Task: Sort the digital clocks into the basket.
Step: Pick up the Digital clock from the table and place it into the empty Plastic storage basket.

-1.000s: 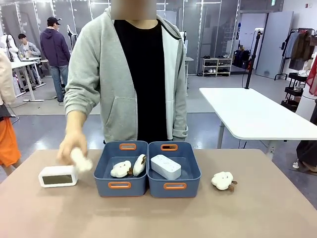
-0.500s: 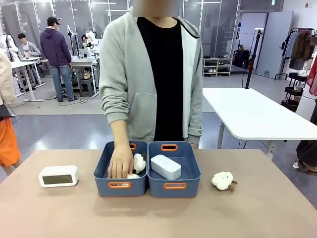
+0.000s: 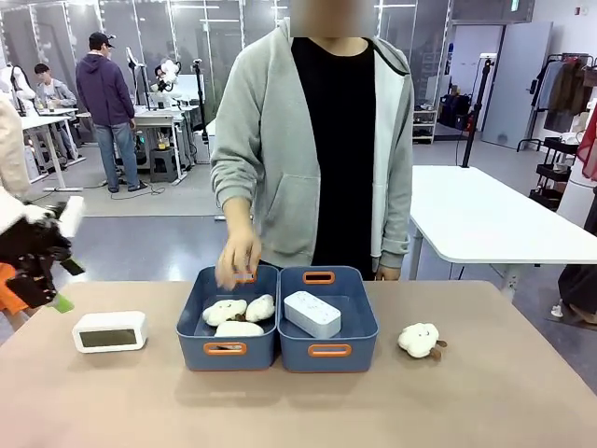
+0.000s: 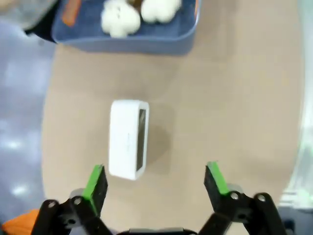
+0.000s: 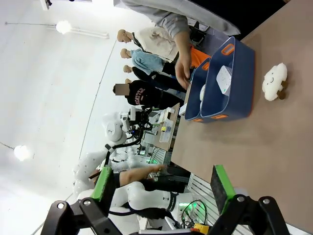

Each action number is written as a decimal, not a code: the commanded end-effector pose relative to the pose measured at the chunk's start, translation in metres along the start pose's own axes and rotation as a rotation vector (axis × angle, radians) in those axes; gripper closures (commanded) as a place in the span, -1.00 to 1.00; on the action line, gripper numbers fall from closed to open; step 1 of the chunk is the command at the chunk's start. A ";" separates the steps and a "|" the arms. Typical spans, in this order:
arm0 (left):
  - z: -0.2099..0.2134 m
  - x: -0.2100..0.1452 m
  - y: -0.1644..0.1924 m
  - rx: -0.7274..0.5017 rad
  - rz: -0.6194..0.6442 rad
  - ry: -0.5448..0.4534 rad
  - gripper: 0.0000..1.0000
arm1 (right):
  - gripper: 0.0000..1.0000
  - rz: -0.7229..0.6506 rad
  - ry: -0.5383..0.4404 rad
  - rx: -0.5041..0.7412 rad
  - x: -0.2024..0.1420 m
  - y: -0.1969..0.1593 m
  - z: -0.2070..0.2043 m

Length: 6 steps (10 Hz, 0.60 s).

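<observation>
One digital clock, white with a dark face, lies on the table left of the bins. My left gripper hovers open at the left edge, above and left of it. In the left wrist view the same clock sits ahead of the open left gripper, nearer its left finger, untouched. The second clock lies in the basket, the right-hand blue bin. My right gripper is open and empty, far from the basket and the clock inside it.
The joined left bin holds three white cloud plush toys, and a person's hand hovers over its far rim. Another plush lies on the table right of the bins. The person stands at the far edge.
The person's hand has lifted out of the left bin, leaving a plush there. The person stepped to the right. My left gripper has come into view at the left edge.
</observation>
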<state>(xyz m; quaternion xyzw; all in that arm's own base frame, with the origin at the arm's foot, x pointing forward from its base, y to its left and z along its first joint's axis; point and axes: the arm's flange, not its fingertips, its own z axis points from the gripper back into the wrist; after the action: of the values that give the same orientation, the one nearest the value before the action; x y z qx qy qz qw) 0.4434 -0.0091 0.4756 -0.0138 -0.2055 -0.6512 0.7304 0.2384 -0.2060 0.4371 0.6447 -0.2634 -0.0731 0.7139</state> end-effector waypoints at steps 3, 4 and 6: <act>-0.032 0.008 0.047 -0.039 -0.083 0.174 -1.00 | -1.00 -0.005 -0.002 0.004 0.000 0.003 0.001; -0.042 0.009 0.056 -0.088 -0.058 0.159 -1.00 | -1.00 -0.005 -0.002 0.004 0.000 0.003 0.001; -0.068 0.005 0.071 -0.107 -0.007 0.161 -1.00 | -1.00 -0.005 -0.002 0.004 0.000 0.003 0.001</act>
<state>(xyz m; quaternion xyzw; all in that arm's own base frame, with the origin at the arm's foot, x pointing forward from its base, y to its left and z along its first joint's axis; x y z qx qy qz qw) 0.5178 -0.0209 0.4310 0.0078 -0.1162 -0.6762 0.7274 0.2384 -0.2063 0.4368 0.6449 -0.2632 -0.0736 0.7138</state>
